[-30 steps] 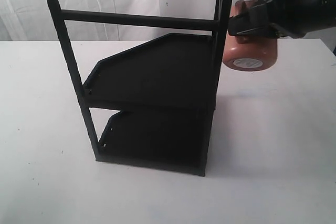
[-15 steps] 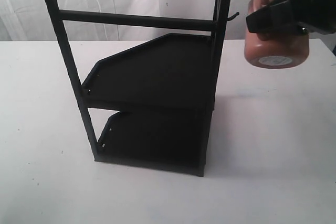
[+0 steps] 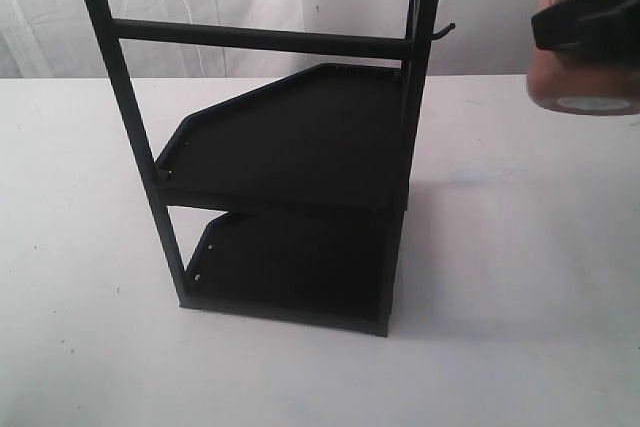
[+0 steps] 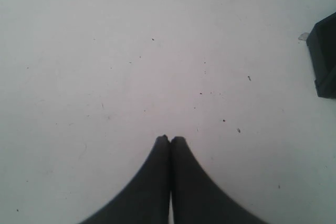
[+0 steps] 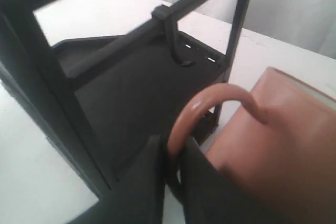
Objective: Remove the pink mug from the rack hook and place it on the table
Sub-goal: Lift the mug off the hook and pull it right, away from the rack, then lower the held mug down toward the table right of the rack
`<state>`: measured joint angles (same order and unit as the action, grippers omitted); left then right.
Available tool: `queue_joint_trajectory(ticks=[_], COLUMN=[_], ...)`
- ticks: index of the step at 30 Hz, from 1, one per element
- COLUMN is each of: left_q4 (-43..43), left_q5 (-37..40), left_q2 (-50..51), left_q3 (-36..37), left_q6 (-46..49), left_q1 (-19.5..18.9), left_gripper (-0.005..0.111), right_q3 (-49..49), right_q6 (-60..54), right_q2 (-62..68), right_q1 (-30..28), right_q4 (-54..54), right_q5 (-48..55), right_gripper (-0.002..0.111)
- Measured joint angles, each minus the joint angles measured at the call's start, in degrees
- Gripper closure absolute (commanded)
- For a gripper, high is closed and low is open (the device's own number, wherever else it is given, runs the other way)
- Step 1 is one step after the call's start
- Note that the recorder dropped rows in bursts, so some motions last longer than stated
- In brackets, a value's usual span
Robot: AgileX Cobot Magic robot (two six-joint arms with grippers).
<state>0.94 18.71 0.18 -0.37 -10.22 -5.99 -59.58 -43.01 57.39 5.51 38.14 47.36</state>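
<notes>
Pink mug (image 3: 585, 72) off rack hook (image 3: 443, 31), in air, well apart from rack (image 3: 300, 137).
R gripper (image 5: 170, 148) fingers clamp its loop handle, mug body just beside them, above table (image 3: 520, 247); L gripper (image 4: 169, 139) fingers together, empty.

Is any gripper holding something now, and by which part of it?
The right gripper holds the pink mug by its loop handle. The left gripper is shut and holds nothing.
</notes>
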Motion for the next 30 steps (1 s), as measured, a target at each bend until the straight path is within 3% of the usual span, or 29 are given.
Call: queue_joint_trajectory(ticks=[9, 18, 30], left_q4=[0.0, 0.0, 0.0], left_q5=[0.0, 0.0, 0.0], left_q2=[0.0, 0.0, 0.0], left_q3=[0.0, 0.0, 0.0], left_q6=[0.0, 0.0, 0.0], left_q1=[0.0, 0.0, 0.0], left_gripper=[0.107, 0.107, 0.107], right_q3=[16.8, 25.8, 29.7], right_q6=[0.0, 0.0, -0.1], right_q2=[-2.9, -2.9, -3.1], right_q1=[0.0, 0.0, 1.6], right_q4=[-2.2, -1.5, -0.8], right_q5=[-18.7, -34.1, -37.9], right_gripper=[0.108, 0.108, 0.108])
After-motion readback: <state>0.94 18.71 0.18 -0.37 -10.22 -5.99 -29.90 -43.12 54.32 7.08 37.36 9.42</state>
